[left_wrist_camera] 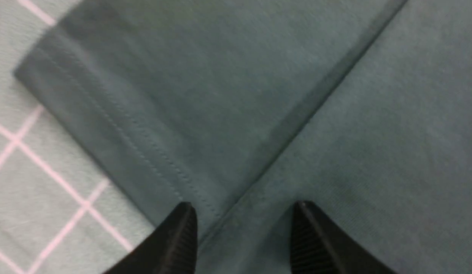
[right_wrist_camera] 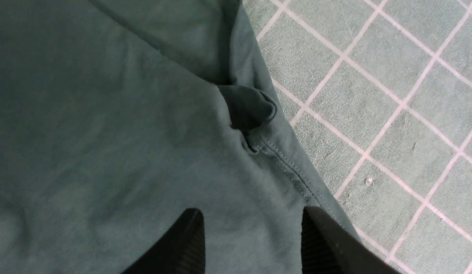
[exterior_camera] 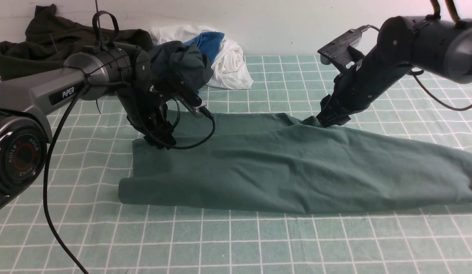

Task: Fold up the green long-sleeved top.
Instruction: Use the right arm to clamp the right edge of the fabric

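Note:
The green long-sleeved top (exterior_camera: 281,163) lies flat across the checked tablecloth, folded lengthwise, its right end reaching the frame's right edge. My left gripper (exterior_camera: 159,142) is down on its far left corner, open, jaws apart over a stitched hem (left_wrist_camera: 144,152) and an overlapping fold edge. My right gripper (exterior_camera: 332,122) is above the top's far edge right of the middle, open, jaws apart over the fabric (right_wrist_camera: 106,133) beside a stitched hem and a small tuck (right_wrist_camera: 251,110). Neither holds cloth.
At the back left a very dark olive garment (exterior_camera: 49,42) lies piled against the wall. Beside it sit a dark grey-teal garment (exterior_camera: 182,64) and white and blue cloths (exterior_camera: 224,57). The left arm's black cable (exterior_camera: 53,213) trails over the cloth.

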